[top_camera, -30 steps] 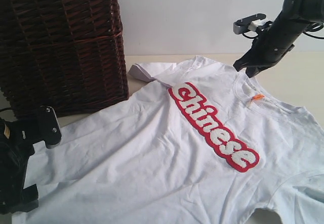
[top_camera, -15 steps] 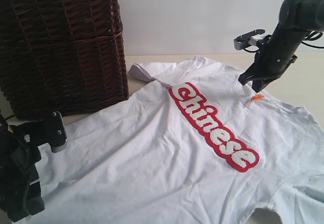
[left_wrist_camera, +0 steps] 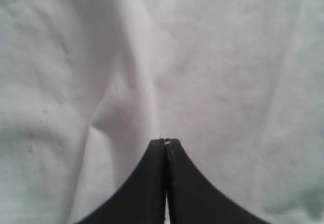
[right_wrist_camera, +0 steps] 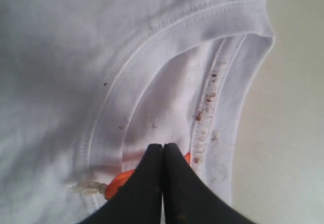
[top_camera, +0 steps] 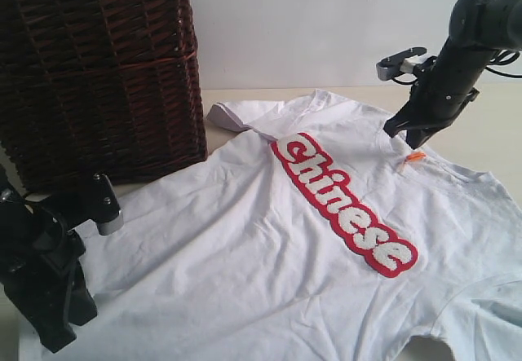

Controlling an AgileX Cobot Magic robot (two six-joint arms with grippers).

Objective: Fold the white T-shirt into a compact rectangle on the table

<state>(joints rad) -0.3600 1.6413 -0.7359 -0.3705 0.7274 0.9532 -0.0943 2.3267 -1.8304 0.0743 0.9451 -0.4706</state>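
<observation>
Lab tabletop (top_camera: 502, 133) with wicker basket (top_camera: 106, 76)

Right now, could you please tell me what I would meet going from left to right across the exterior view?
left pincer → white T-shirt's turned-up sleeve → red Chinese lettering → right pincer

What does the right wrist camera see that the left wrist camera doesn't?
Only the right wrist view shows the collar, the orange tag and a strip of table. Only the left wrist view shows a plain wrinkle running up to the jaws. Both show the white T-shirt and black jaws pressed shut.
</observation>
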